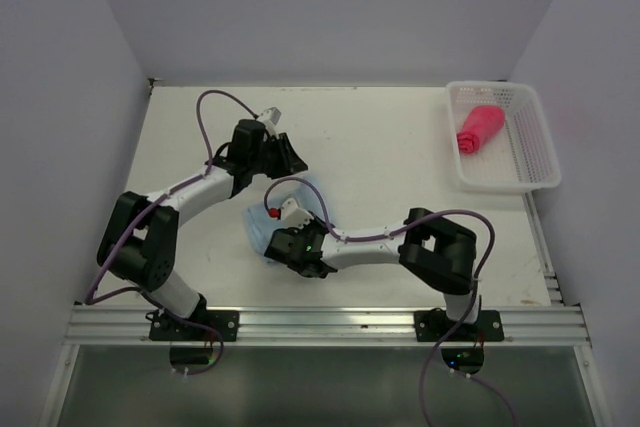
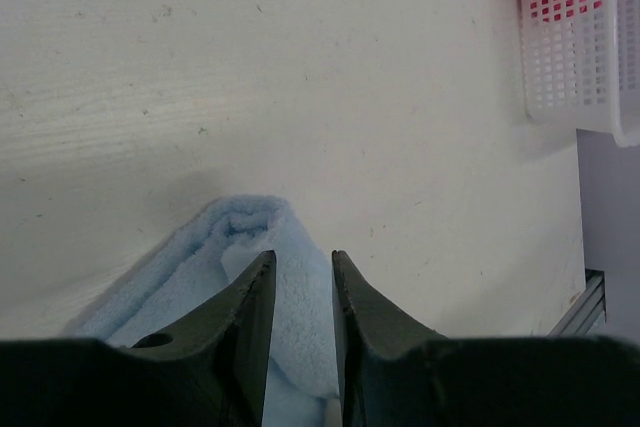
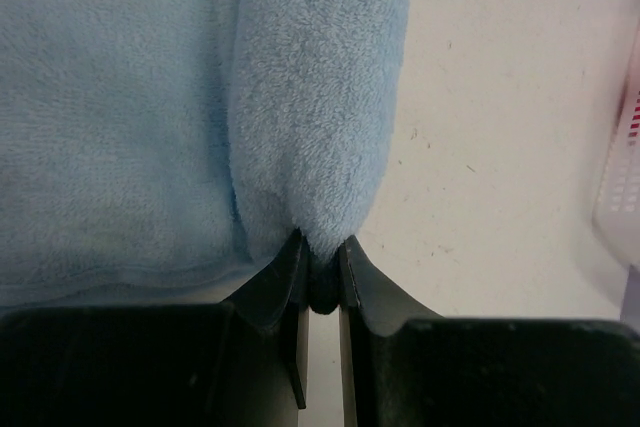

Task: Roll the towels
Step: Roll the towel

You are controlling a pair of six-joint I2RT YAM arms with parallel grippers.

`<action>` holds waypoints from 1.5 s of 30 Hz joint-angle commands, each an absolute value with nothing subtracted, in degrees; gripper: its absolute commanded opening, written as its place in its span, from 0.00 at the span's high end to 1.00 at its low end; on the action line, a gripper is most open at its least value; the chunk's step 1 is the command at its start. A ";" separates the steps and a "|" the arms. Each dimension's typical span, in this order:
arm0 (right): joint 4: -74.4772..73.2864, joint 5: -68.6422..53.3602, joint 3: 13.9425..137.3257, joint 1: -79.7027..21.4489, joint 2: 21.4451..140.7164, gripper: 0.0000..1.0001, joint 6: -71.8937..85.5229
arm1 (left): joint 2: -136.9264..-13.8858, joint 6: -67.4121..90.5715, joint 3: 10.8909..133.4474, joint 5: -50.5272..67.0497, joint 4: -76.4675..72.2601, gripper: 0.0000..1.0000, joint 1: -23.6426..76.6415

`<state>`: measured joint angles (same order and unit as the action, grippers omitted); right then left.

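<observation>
The light blue towel point(image 1: 306, 192) lies partly rolled at mid-table between both grippers. My left gripper point(image 1: 290, 159) is at its far edge; in the left wrist view the gripper point(image 2: 302, 259) has its jaws narrowly apart above the light blue towel's point(image 2: 240, 247) thick fold, with nothing held between them. My right gripper point(image 1: 280, 247) is at the near edge. In the right wrist view it point(image 3: 320, 244) is shut on the end of the light blue towel's point(image 3: 310, 97) rolled ridge. The red-pink towel point(image 1: 480, 129) lies rolled up in the white basket point(image 1: 535, 152).
The white mesh basket point(image 2: 575, 87) stands at the table's far right corner, close to the right edge; its wall shows at the right of the right wrist view point(image 3: 625, 177). White walls enclose the table on the left, back and right. An aluminium rail point(image 1: 330, 325) runs along the near edge.
</observation>
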<state>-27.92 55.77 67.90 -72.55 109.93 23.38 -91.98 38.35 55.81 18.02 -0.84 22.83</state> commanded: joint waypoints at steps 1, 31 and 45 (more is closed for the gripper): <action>-30.93 61.08 71.10 -74.00 112.76 1.00 22.59 | -88.60 37.53 57.13 20.65 -1.31 0.68 21.80; -32.61 58.98 78.40 -74.62 121.55 1.00 17.05 | -101.77 29.18 48.08 34.38 -11.95 0.75 21.27; -26.02 53.79 71.81 -74.53 112.07 0.77 17.49 | -106.79 29.62 46.67 27.60 -12.13 0.82 20.30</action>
